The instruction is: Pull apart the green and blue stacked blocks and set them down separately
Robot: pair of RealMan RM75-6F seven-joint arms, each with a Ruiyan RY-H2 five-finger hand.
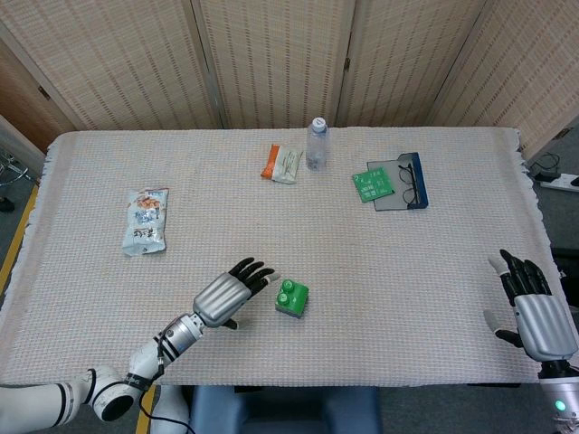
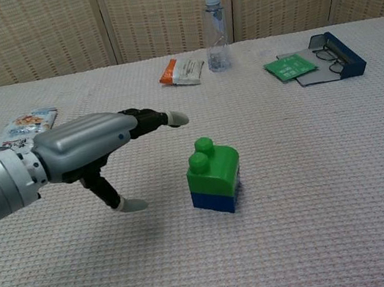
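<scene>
Chest view: left hand (image 2: 93,150) spread, seemingly untouching blocks (image 2: 214,176).

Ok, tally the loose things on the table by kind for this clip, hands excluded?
Blocks: 2, green block stacked on blue block
Snack packets: 2
Water bottle: 1
Green card: 1
Glasses case: 1
Glasses: 1
Total: 8

The left robot hand (image 2: 89,148) has a smooth, silver, metallic-looking shell with dark fingers. Just beside its fingertips, the green block (image 2: 213,167) and blue block (image 2: 215,201) are glossy plastic. The surface (image 2: 333,185) is covered with matt, coarsely woven cloth.
</scene>
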